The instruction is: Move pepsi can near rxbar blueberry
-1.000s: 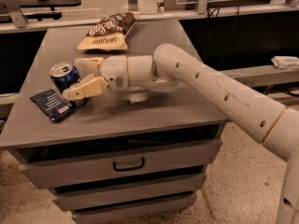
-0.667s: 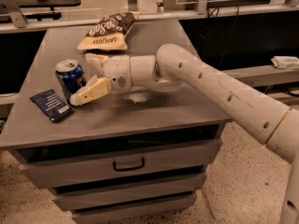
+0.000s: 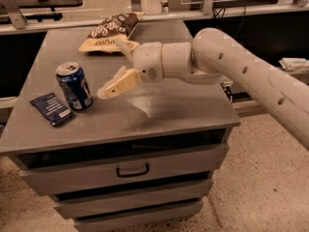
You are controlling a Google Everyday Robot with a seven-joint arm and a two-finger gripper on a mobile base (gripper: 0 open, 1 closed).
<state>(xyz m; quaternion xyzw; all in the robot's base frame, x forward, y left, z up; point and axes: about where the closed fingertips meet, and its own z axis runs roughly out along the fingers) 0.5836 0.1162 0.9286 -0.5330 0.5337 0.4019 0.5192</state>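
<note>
cream gripper (image 3: 110,68) beside blue pepsi can (image 3: 74,87), dark-blue rxbar blueberry (image 3: 51,108), grey table (image 3: 186,111)

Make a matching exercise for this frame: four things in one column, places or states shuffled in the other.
1 pepsi can
2 rxbar blueberry
3 chip bag
4 gripper
A flat at the back edge of the cabinet top
B flat near the front left corner
C upright, just right of the bar
D open, right of the can, apart
Pairs: 1-C, 2-B, 3-A, 4-D
</note>
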